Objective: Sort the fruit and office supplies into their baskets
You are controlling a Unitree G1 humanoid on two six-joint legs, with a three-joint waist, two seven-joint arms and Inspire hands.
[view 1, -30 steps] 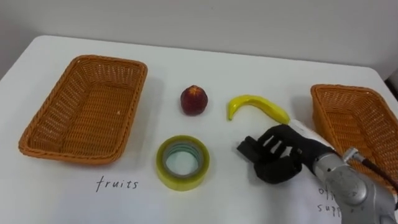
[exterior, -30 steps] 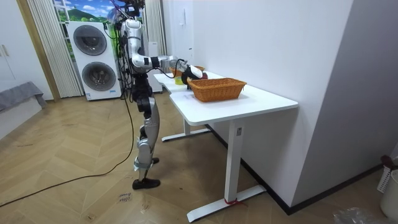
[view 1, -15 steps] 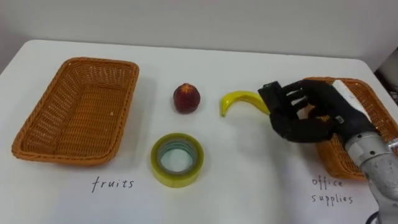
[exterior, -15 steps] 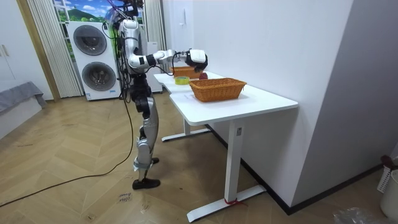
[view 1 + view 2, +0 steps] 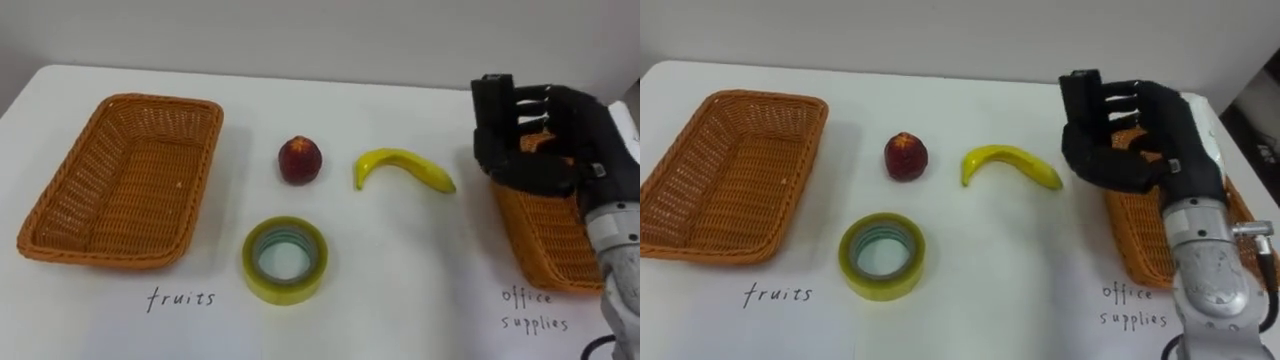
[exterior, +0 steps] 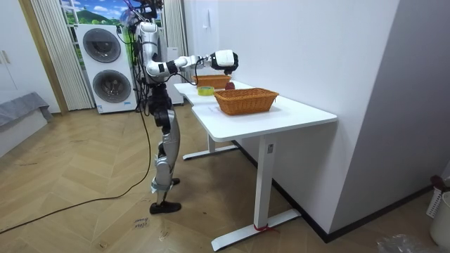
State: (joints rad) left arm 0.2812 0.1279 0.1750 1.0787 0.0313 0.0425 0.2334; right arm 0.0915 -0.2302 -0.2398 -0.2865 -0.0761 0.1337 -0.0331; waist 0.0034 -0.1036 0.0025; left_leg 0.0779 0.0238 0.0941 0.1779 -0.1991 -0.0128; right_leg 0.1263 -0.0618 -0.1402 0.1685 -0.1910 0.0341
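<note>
My right hand (image 5: 548,135) hangs raised over the near-left rim of the right wicker basket (image 5: 540,245), its fingers curled round a small black block (image 5: 492,92). On the white table (image 5: 400,290) lie a red peach (image 5: 300,160), a yellow banana (image 5: 402,166) and a roll of yellowish tape (image 5: 285,260). The left wicker basket (image 5: 55,220) stands open with nothing inside it. In the room view I stand at the table's far end with the right arm (image 6: 211,60) stretched out above it.
Handwritten labels mark the table: "fruits" (image 5: 185,297) in front of the left basket, "office supplies" (image 5: 533,307) in front of the right one. The table's front edge is close below the labels, and a wall runs behind the table.
My right hand has risen from the table in front of the banana and swung right and farther out, carrying the black block to above the right basket.
</note>
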